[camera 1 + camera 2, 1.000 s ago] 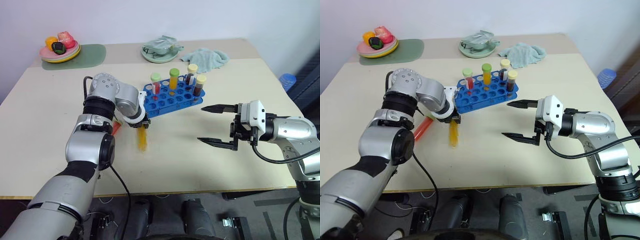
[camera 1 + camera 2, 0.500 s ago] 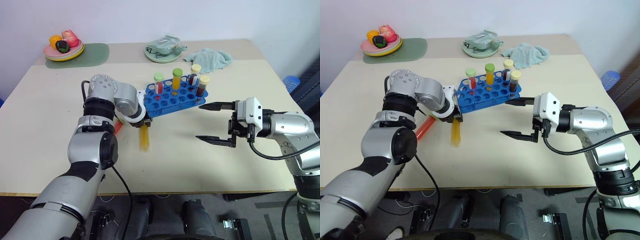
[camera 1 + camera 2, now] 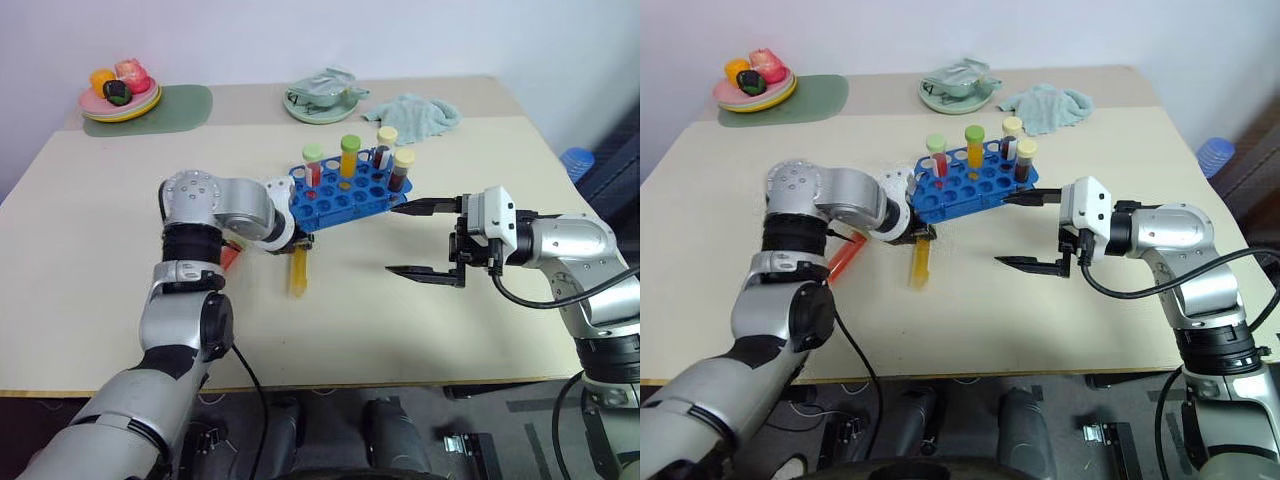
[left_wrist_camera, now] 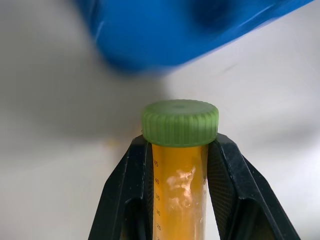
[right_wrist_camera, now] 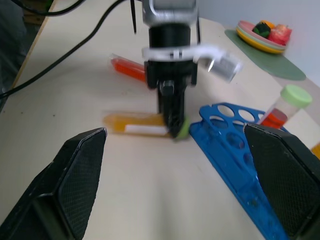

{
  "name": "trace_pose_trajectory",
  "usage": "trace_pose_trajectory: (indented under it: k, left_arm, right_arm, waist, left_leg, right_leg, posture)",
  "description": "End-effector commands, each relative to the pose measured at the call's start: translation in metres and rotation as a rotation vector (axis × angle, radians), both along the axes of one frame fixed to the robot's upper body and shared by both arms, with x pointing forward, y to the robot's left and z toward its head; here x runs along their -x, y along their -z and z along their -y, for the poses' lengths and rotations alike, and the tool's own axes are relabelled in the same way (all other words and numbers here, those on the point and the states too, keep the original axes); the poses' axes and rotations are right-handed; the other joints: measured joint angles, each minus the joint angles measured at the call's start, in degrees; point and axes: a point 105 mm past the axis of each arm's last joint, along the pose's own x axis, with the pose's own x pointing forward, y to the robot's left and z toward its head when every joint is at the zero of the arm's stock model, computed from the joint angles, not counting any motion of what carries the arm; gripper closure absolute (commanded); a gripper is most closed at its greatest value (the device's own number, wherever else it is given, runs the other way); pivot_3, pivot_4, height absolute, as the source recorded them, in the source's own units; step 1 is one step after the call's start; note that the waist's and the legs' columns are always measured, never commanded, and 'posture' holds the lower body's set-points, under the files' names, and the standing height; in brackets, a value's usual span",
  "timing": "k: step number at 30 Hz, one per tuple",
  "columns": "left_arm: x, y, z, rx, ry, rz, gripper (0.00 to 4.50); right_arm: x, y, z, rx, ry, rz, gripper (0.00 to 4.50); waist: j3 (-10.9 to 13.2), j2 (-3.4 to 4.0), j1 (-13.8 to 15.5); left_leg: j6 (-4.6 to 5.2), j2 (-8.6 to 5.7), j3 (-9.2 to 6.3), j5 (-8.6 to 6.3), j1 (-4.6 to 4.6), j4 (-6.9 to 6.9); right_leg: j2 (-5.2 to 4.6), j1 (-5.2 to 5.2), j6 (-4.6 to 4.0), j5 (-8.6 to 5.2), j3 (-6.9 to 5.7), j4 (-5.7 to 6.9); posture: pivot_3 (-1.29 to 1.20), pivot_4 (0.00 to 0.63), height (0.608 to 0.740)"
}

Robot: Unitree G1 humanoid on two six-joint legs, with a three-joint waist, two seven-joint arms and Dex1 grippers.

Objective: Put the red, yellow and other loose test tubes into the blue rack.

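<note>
The left pincer [image 4: 177,165] clamped the yellow test tube [image 3: 298,272] just below its green cap, ready for lifting toward the blue rack [image 3: 345,198] at twelve o'clock. The right pincer [image 3: 422,240] waited wide, empty, above the bench [image 3: 480,330]; a red tube [image 3: 845,256] lay loose.

Left gripper [image 4: 177,165] angled down, jaws clamped, right gripper [image 3: 428,238] level, jaws wide

The left hand [image 4: 177,150] now pinches the yellow tube [image 3: 298,272] just below its green cap [image 4: 180,122], where a second ago its fingers sat looser. The capped end now tilts up off the surface [image 3: 400,320] beside the blue rack [image 3: 350,195].
</note>
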Motion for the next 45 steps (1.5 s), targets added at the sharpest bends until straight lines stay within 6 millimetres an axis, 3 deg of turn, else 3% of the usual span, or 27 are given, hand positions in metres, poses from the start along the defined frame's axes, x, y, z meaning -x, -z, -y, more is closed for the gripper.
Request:
trace_pose_trajectory:
  k: [1,6,13,17,20,23,27,31,45]
  left_arm:
    - [0.012,-0.039,-0.001,0.148,0.107,0.146,3.53]
    - [0.015,-0.041,-0.019,0.163,0.054,0.175,3.53]
    - [0.02,-0.056,-0.003,0.112,0.099,0.296,3.53]
    - [0.016,-0.098,0.012,0.168,0.088,0.542,3.53]
    - [0.014,-0.145,0.034,0.254,0.157,0.925,3.53]
    - [0.01,-0.158,0.048,0.281,0.217,1.125,3.53]
    - [-0.006,-0.142,0.061,0.105,0.275,1.327,3.53]
    - [-0.018,-0.108,0.081,0.024,0.331,1.386,3.53]
    - [-0.049,-0.076,0.11,-0.014,0.31,1.396,3.53]
  right_arm:
    - [0.001,-0.011,0.002,-0.007,0.003,0.051,0.0]
    - [0.0,-0.013,0.006,-0.021,0.023,0.047,0.0]
    - [-0.004,-0.016,0.005,-0.027,0.026,0.055,0.0]
    - [-0.006,-0.021,0.005,-0.036,0.037,0.071,0.0]
    - [-0.008,-0.025,0.006,-0.057,0.068,0.084,0.0]
    - [-0.016,-0.032,0.013,-0.116,0.16,0.091,0.0]
    - [-0.032,-0.044,0.04,-0.218,0.423,0.116,0.0]
    - [-0.022,-0.04,0.073,-0.219,0.613,0.071,0.0]
    - [-0.003,-0.043,0.081,-0.191,0.693,0.059,0.0]
  waist:
    - [0.0,0.03,-0.2]
    - [0.0,0.05,-0.4]
    - [0.0,0.02,0.0]
    - [0.0,0.02,-0.1]
    - [0.0,0.02,0.0]
    - [0.0,0.04,0.1]
    - [0.0,0.04,0.0]
    - [0.0,0.05,0.4]
    - [0.0,0.05,0.1]
  left_leg:
    - [0.0,0.0,0.0,0.0,0.02,-0.02]
    - [0.0,0.02,-0.01,0.0,0.07,-0.06]
    - [0.02,-0.04,-0.06,-0.01,-0.03,0.08]
    - [0.0,-0.01,-0.04,0.0,-0.02,0.0]
    - [0.0,-0.01,0.02,0.0,-0.03,-0.02]
    - [0.0,-0.01,0.09,0.0,0.0,-0.05]
    - [0.04,0.0,0.07,-0.01,0.0,-0.07]
    - [0.14,0.01,0.05,-0.07,-0.06,-0.17]
    - [0.3,-0.02,0.1,-0.15,-0.39,0.05]
  right_leg:
    - [0.0,0.01,0.0,0.0,0.0,0.0]
    - [0.01,0.01,0.0,0.0,0.0,0.0]
    - [-0.01,0.06,-0.01,0.0,-0.01,-0.05]
    - [0.02,0.02,-0.01,0.0,-0.01,-0.05]
    - [0.01,0.03,-0.02,0.0,-0.01,-0.11]
    - [0.01,0.12,-0.04,0.0,-0.02,-0.22]
    - [0.01,0.17,-0.06,0.02,-0.02,-0.39]
    - [0.01,0.18,-0.05,0.03,-0.04,-0.6]
    - [-0.01,0.04,0.16,0.15,-0.07,-0.76]
  posture:
    - [0.0,0.15,0.74]
    - [0.0,0.15,0.74]
    - [0.0,0.15,0.74]
    - [0.0,0.15,0.74]
    - [0.0,0.15,0.74]
    - [0.0,0.15,0.74]
    - [0.0,0.15,0.74]
    - [0.0,0.15,0.74]
    - [0.0,0.15,0.74]
